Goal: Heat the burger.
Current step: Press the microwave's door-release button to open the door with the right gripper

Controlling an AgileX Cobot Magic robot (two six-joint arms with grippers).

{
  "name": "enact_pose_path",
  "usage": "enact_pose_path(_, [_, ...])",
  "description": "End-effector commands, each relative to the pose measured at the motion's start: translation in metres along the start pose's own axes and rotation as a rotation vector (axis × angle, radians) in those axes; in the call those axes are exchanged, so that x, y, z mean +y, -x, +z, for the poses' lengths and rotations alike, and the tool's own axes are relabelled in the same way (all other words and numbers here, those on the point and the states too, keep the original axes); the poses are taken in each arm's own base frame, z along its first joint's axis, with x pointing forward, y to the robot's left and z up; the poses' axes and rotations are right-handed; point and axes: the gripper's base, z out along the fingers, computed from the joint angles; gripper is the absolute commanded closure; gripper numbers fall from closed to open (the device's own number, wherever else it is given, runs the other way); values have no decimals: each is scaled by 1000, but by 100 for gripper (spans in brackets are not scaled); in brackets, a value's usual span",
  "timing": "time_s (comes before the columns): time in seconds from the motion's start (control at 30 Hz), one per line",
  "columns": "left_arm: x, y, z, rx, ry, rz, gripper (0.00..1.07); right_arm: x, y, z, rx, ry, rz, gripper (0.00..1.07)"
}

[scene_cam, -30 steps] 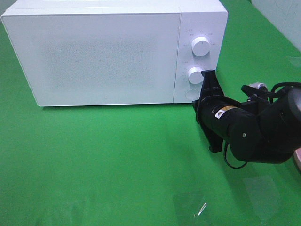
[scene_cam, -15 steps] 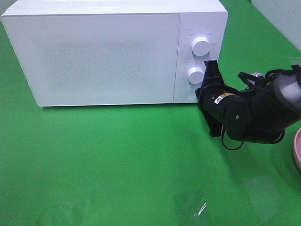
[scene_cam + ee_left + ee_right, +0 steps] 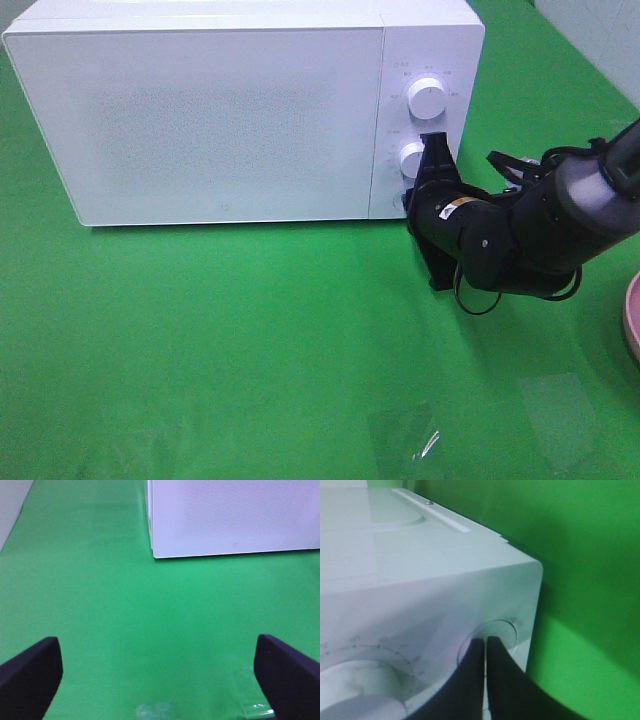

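Observation:
The burger is out of view. The white microwave (image 3: 200,110) stands at the back with its door closed; it also shows in the left wrist view (image 3: 235,515) and the right wrist view (image 3: 420,580). My right gripper (image 3: 413,203) is shut and empty, and its fingertips (image 3: 479,647) touch the round button (image 3: 502,630) at the bottom of the control panel. My left gripper (image 3: 160,680) is open and empty, low over the green cloth in front of the microwave's left corner. It does not show in the exterior high view.
Two white knobs (image 3: 428,97) (image 3: 412,158) sit above the button. The rim of a pink plate (image 3: 632,315) shows at the right edge. Clear film patches (image 3: 405,435) lie on the green cloth near the front.
My right gripper has moved left and slightly back toward the control panel; its shut tips now rest on the round button. The microwave door stays closed.

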Motion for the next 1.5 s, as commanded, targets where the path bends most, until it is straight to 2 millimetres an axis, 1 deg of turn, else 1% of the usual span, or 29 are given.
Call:
enact_pose_path(0.03, [-1, -1, -2, -24, -8, -4, 9, -1, 0, 7, -10, 0, 16, 107])
enact_pose_path(0.1, [-1, -1, -2, -24, -8, -4, 9, -1, -1, 10, -17, 14, 17, 107])
enact_pose_path(0.13, [-1, -1, -2, -24, -8, -4, 9, 2, 0, 11, -27, 53, 14, 107])
enact_pose_path(0.23, [-1, -1, -2, -24, -8, -4, 9, 5, 1, 11, -37, 88, 13, 107])
enact_pose_path(0.27, [-1, -1, -2, -24, -8, -4, 9, 9, 2, 11, -48, 126, 8, 107])
enact_pose_path(0.37, [-1, -1, -2, -24, -8, -4, 9, 11, 2, 10, -53, 142, 7, 107])
enact_pose_path(0.43, [-1, -1, -2, -24, -8, -4, 9, 18, 3, 8, -61, 184, 10, 107])
enact_pose_path(0.6, [-1, -1, -2, -24, -8, -4, 9, 23, 3, 10, -65, 204, 6, 107])
enact_pose_path(0.67, [-1, -1, -2, -24, -8, -4, 9, 33, 3, 12, -80, 266, 4, 107])
enact_pose_path(0.7, [-1, -1, -2, -24, -8, -4, 9, 33, 3, 12, -80, 266, 4, 107])
enact_pose_path(0.77, [-1, -1, -2, -24, -8, -4, 9, 36, 4, 12, -98, 291, 15, 107])
enact_pose_path(0.8, [-1, -1, -2, -24, -8, -4, 9, 39, 9, 10, -147, 333, 39, 107])
enact_pose_path(1.07, [-1, -1, -2, -24, -8, -4, 9, 44, 18, 9, -244, 377, 97, 107])
enact_pose_path(1.1, [-1, -1, -2, -24, -8, -4, 9, 48, 18, 10, -258, 393, 112, 107])
enact_pose_path(1.13, [-1, -1, -2, -24, -8, -4, 9, 48, 18, 10, -258, 393, 112, 107])
enact_pose_path(1.17, [-1, -1, -2, -24, -8, -4, 9, 55, 18, 12, -276, 440, 123, 107])
enact_pose_path(1.2, [-1, -1, -2, -24, -8, -4, 9, 55, 18, 12, -276, 440, 123, 107])
enact_pose_path(1.27, [-1, -1, -2, -24, -8, -4, 9, 67, 24, 14, -313, 527, 131, 107])
enact_pose_path(1.3, [-1, -1, -2, -24, -8, -4, 9, 67, 24, 14, -313, 527, 131, 107])
enact_pose_path(1.4, [-1, -1, -2, -24, -8, -4, 9, 78, 31, 17, -351, 588, 130, 107])
enact_pose_path(1.5, [-1, -1, -2, -24, -8, -4, 9, 82, 31, 18, -355, 601, 127, 107])
